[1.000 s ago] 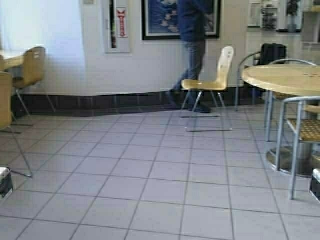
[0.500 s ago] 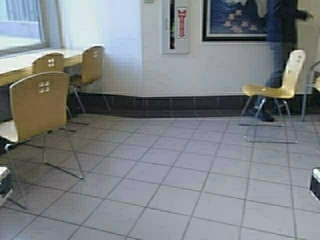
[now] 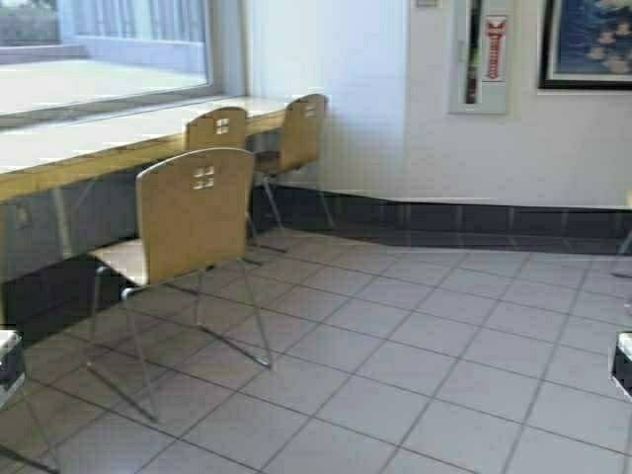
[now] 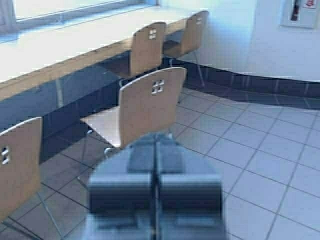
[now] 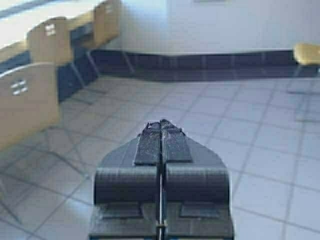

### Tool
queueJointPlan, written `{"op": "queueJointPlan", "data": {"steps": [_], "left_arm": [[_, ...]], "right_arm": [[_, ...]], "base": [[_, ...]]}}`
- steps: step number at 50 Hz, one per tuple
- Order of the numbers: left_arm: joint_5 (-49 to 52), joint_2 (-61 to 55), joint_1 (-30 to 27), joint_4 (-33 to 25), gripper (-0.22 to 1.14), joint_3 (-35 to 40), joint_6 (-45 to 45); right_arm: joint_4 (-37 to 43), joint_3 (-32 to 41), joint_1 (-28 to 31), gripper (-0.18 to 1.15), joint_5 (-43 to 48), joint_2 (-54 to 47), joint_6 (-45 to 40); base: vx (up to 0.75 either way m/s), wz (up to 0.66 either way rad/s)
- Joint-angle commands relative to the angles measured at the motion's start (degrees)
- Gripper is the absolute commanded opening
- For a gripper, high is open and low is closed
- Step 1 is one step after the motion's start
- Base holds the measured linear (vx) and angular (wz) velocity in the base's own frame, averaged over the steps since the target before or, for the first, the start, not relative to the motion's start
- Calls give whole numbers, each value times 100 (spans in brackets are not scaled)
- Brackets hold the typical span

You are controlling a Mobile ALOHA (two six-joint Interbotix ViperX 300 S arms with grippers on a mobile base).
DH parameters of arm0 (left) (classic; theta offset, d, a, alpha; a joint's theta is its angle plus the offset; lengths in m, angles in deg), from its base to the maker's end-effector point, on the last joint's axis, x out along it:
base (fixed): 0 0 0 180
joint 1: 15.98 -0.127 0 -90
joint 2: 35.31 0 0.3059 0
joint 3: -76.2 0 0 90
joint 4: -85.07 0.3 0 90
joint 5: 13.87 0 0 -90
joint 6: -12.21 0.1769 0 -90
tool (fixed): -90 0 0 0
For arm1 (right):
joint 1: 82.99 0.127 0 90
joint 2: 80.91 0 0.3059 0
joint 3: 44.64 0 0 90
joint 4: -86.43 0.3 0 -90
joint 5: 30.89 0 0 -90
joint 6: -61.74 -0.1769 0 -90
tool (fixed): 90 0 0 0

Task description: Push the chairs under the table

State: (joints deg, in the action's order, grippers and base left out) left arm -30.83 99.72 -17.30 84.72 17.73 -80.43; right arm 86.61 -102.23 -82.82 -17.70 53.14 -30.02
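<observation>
The nearest chair (image 4: 145, 107) stands ahead of the closed, empty left pincer (image 4: 156, 150), apart from it.

The high view looks forward and down from behind the arms, across grey floor tiles (image 3: 415, 365) to the table (image 3: 89, 148) running along the robot's left and 3 chairs (image 3: 197, 212). The left wrist view looks out over the left gripper (image 4: 156, 150), pressed together, toward the same table and chairs from closer in. The right wrist view looks over the right gripper (image 5: 161, 134), also closed, at open floor, sharing those chairs at its edge.
</observation>
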Motion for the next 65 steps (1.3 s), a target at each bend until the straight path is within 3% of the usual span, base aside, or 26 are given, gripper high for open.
{"op": "queueJointPlan", "data": {"steps": [1, 48, 65], "left_arm": [[-44, 35, 9, -9, 3, 97, -44], [-44, 193, 9, 0, 3, 35, -343], [-44, -404, 9, -26, 3, 141, -642]], "right_arm": [[9, 97, 9, 5, 18, -62, 0], [9, 141, 9, 5, 9, -439, -44], [18, 132, 62, 5, -123, -466, -141]], "base": [[26, 39], [21, 49], [14, 66]]}}
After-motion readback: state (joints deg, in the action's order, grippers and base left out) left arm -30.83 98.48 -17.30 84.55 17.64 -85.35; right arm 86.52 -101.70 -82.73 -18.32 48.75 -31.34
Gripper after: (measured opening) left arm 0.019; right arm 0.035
